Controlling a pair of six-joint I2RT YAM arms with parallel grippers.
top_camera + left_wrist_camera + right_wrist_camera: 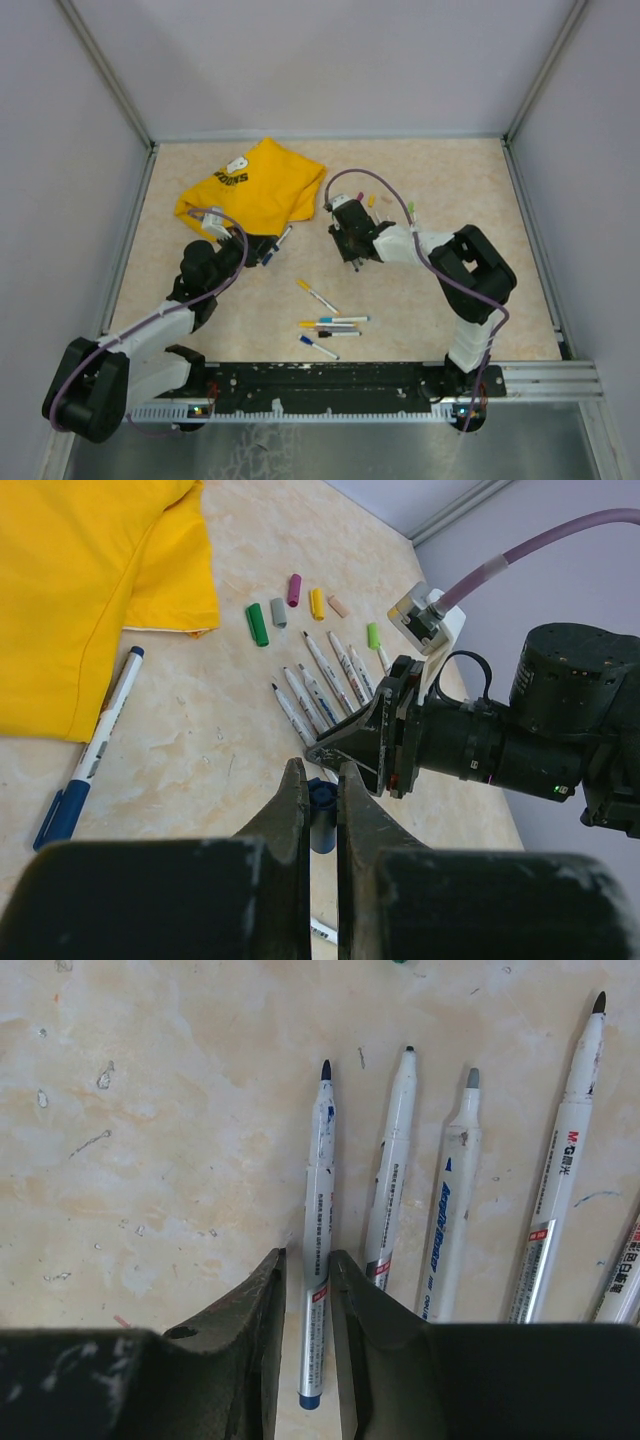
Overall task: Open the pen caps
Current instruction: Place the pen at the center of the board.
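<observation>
My left gripper [320, 772] is shut on a dark blue pen cap [322, 820], held well above the table next to the right gripper; it also shows in the top view [267, 252]. My right gripper [305, 1257] is slightly open around an uncapped blue pen [318, 1210] that lies on the table, leaning on the right finger with a gap at the left one. This pen lies in a row of several uncapped pens [455, 1210]. Loose caps lie beyond the row: green [257, 623], grey [278, 612], pink [294, 590], yellow [317, 603].
A yellow T-shirt [255, 185] lies at the back left. A capped blue pen [95, 750] lies by its hem. Several capped pens [330, 325] lie near the table's front middle. The right gripper's black body [470, 745] is close in front of my left fingers.
</observation>
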